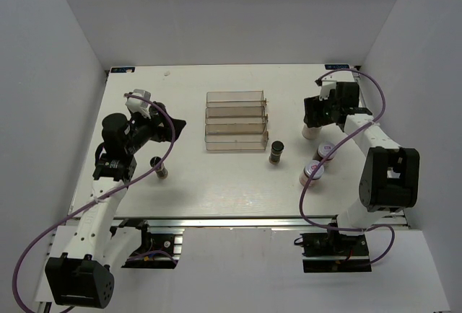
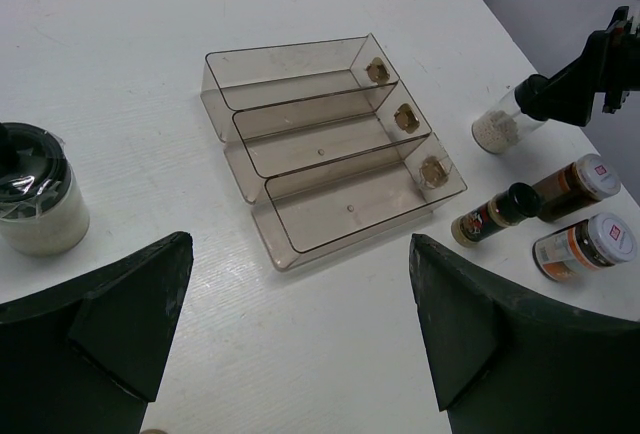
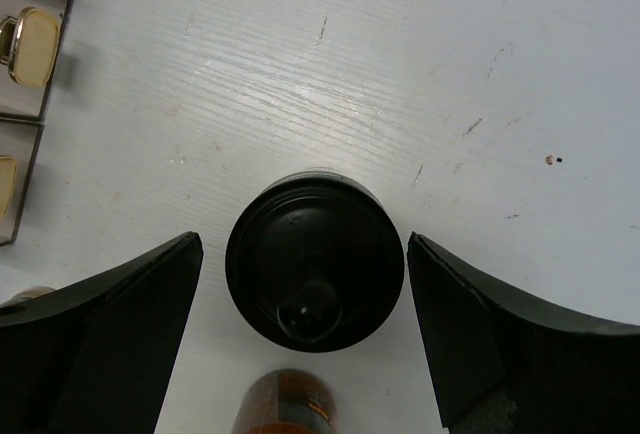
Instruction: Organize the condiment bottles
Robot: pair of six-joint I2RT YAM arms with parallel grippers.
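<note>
My right gripper is open and straddles a pale jar with a black knob top, with a gap on each side. From above, that jar shows just below the right gripper. A dark bottle with a black cap stands by the rack. Two brownish bottles with red-marked white lids stand near the right arm. My left gripper is open and holds nothing, with another pale jar to its left. One more dark bottle stands by the left arm.
The clear stepped rack sits mid-table with nothing on its steps. Its edge shows at the left of the right wrist view. A brownish bottle lies just below the straddled jar. White walls enclose the table.
</note>
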